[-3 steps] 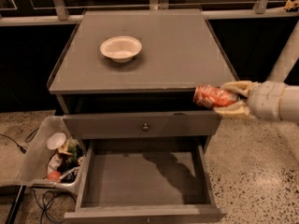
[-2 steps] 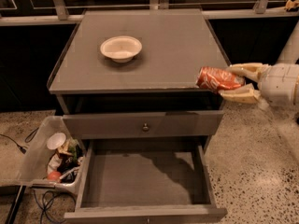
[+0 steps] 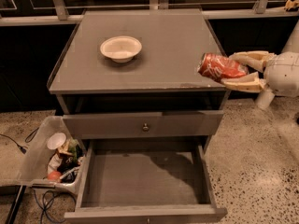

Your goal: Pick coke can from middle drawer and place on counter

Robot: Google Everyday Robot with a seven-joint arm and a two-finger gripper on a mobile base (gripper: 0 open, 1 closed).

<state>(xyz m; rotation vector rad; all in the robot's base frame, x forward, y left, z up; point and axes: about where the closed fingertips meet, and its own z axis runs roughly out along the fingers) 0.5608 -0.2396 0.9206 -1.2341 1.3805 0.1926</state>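
I've got the gripper out at the right side of the bench, a little above its top and close to the near right corner. The fingers are pinching the coke can – one pale finger along its far side, the other along its near side. The can lies on its side, pointing left-right. Its silvery left end is well inside the bench's right rim in my view, and only the right part hangs out past the edge. It's held clear of the top, not touching it. The arm's white wrist comes in from the right.

The middle drawer is pulled out toward the near side, w/ only its flat grey floor and a shadow across the far part showing. Above it the top drawer front is shut, its small round knob at centre.

On the bench, far left of centre, sits a white bowl – well apart from the can and upright.

Left of the cabinet, on the speckled floor, there's a clear plastic bin holding mixed items (a white cup, something red, wrappers – too jumbled to sort out).
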